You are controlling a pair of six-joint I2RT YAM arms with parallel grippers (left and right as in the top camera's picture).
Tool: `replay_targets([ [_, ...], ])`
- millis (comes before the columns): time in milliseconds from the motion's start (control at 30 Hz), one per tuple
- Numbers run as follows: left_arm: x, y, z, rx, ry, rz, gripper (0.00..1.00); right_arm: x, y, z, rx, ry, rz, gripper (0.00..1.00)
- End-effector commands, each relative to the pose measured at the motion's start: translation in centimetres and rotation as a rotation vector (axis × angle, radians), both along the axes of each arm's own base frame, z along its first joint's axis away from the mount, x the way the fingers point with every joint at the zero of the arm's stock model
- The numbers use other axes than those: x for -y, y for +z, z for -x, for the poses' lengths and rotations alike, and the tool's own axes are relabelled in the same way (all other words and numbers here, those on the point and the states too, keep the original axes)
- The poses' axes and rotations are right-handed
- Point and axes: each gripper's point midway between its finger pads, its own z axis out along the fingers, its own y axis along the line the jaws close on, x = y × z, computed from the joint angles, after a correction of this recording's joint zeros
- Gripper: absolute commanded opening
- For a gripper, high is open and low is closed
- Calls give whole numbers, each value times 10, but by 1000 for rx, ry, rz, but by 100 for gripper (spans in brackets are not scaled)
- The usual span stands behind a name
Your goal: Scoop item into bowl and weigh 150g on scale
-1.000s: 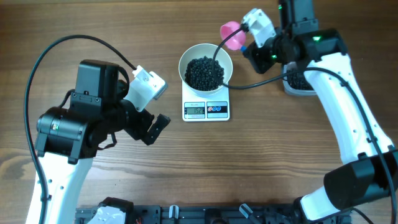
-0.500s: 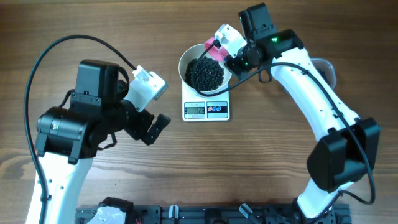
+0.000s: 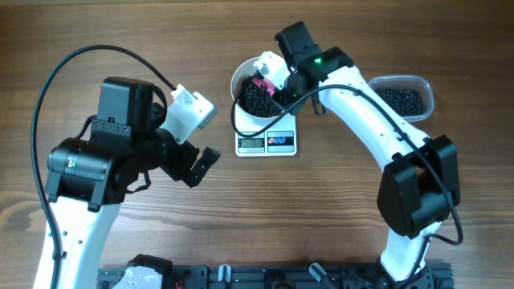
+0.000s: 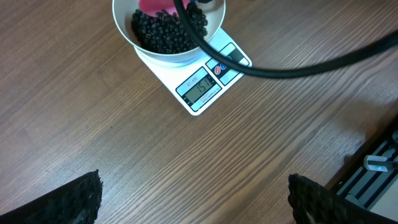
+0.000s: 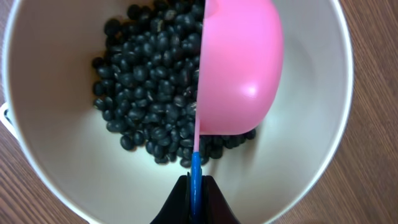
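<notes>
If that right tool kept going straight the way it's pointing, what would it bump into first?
The right tool grips a pink scoop, which would probably meet the black beans in the white bowl first; depth is unclear.

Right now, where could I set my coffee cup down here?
Bare wood lies in front of the scale, between left arm and right arm, and at the far edge left of the bowl. Crowded around the bowl, where the right end effector holds the pink scoop.
</notes>
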Motion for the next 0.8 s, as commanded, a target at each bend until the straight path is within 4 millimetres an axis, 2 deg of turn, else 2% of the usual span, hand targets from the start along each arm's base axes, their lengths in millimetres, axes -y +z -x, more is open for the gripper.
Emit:
replay_targets([
  [0, 1, 5, -3, 12, 3, 7, 100, -5, -11, 4, -20, 9, 21, 4],
  [133, 1, 5, -3, 12, 3, 7, 100, -21, -9, 18, -99, 4, -85, 4],
  [333, 1, 5, -3, 12, 3, 7, 100, -17, -4, 18, -108, -44, -100, 4],
  [500, 1, 5, -3, 12, 3, 7, 100, -9, 18, 14, -102, -133, -166, 4],
  [600, 1, 5, -3, 12, 3, 7, 100, -9, 36, 22, -146, -140, -259, 4],
  [767, 1, 5, -3, 12, 3, 7, 100, -7, 55, 22, -207, -188, -403, 4],
])
